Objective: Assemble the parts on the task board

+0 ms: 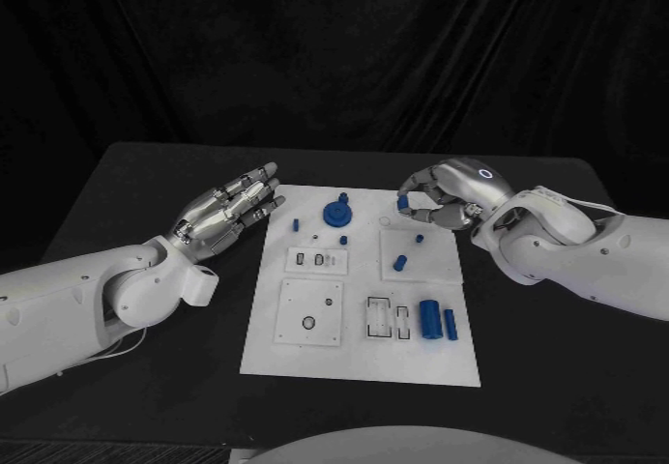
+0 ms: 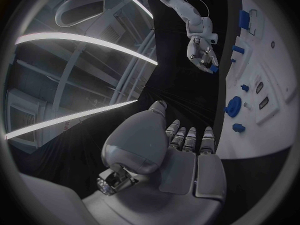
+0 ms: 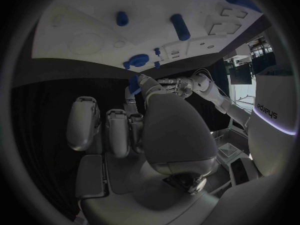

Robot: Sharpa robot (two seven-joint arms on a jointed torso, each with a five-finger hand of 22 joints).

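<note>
The white task board [image 1: 363, 362] lies in the middle of the black table. On it are a blue round wheel-shaped part with a knob [image 1: 336, 212], a small blue peg [image 1: 297, 223], a short blue cylinder [image 1: 400, 261] and two larger blue cylinders [image 1: 439, 320]. My right hand [image 1: 449, 193] hovers over the board's far right corner and pinches a small blue part [image 1: 403, 202] between thumb and a finger; the same part [image 3: 133, 84] sits at its fingertips in the right wrist view. My left hand [image 1: 230, 208] hangs open, fingers straight and apart, just left of the board's far left corner.
The board carries raised white blocks with slots [image 1: 316, 259] and a square plate with holes [image 1: 309, 311]. Bare black table [image 1: 154, 184] surrounds the board on all sides. A black curtain stands behind the table.
</note>
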